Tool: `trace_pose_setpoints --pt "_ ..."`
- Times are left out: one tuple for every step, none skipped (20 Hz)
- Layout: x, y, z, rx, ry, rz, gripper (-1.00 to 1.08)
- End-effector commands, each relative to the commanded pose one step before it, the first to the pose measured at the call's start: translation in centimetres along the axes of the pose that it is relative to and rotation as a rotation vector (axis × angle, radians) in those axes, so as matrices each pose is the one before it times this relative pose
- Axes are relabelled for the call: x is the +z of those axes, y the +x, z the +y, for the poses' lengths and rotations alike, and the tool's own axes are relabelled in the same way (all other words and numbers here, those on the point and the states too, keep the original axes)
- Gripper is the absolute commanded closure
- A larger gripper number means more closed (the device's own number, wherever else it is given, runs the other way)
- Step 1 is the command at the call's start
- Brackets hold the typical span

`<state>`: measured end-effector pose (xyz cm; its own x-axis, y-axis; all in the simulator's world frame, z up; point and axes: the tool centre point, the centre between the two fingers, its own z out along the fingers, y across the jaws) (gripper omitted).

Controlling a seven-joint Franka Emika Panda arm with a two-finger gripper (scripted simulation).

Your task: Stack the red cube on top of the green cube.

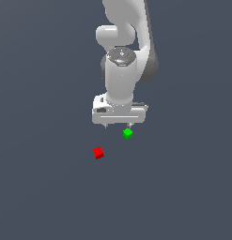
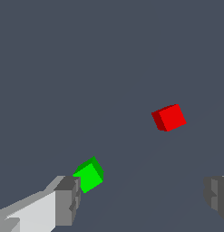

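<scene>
Currently pre-grasp: gripper is spread and empty, green cube just beside one fingertip, red cube sits apart, ungrasped. Next: shift over red, align, descend, pinch.

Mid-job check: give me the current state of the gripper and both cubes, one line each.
gripper: open, holding nothing, fingers spread wide in the wrist view.
red cube: lying on the surface, not grasped, apart from the green cube, not stacked.
green cube: lying on the surface, nothing on top of it; in the wrist view it sits next to one finger, contact cannot be told.
</scene>
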<state>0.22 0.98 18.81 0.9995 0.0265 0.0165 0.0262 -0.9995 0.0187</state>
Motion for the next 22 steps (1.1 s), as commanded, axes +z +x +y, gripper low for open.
trace_pose_setpoints --pt "0.0 0.0 0.001 0.0 0.0 0.0 -0.92" --pt "0.012 0.001 0.039 0.0 0.0 0.0 -0.92" --pt "0.04 0.007 0.005 -0.00182 0.00008 -0.00004 -0.92" --pt "0.066 0.01 0.062 -0.00218 0.00012 -0.00006 -0.92" --pt "0.093 0.014 0.08 -0.00316 0.00018 -0.00009 -0.92" --pt "0.119 0.018 0.105 -0.00402 0.00022 -0.00011 -0.92" --pt "0.146 0.022 0.128 -0.00492 0.00027 -0.00014 -0.92" --pt "0.172 0.026 0.153 -0.00581 0.00032 -0.00016 -0.92" --pt "0.199 0.031 0.176 -0.00672 0.00038 -0.00019 -0.92" --pt "0.226 0.035 0.199 -0.00764 0.00043 -0.00021 -0.92" --pt "0.254 0.04 0.223 -0.00855 0.00048 -0.00024 -0.92" --pt "0.281 0.045 0.246 -0.0095 0.00054 -0.00026 -0.92" --pt "0.309 0.05 0.272 -0.01041 0.00059 -0.00029 -0.92" --pt "0.337 0.055 0.297 -0.01134 0.00065 -0.00032 -0.92" --pt "0.366 0.06 0.321 -0.01231 0.00071 -0.00035 -0.92" --pt "0.395 0.066 0.346 -0.01329 0.00077 -0.00037 -0.92" --pt "0.425 0.072 0.373 -0.01427 0.00082 -0.0004 -0.92" --pt "0.455 0.079 0.397 -0.01532 0.00089 -0.00043 -0.92" --pt "0.486 0.086 0.425 -0.01635 0.00095 -0.00046 -0.92" --pt "0.518 0.093 0.454 -0.01741 0.00102 -0.0005 -0.92" --pt "0.547 0.101 0.478 -0.01839 0.00107 -0.00053 -0.92" --pt "0.559 0.106 0.487 -0.01878 0.0011 -0.00054 -0.92"
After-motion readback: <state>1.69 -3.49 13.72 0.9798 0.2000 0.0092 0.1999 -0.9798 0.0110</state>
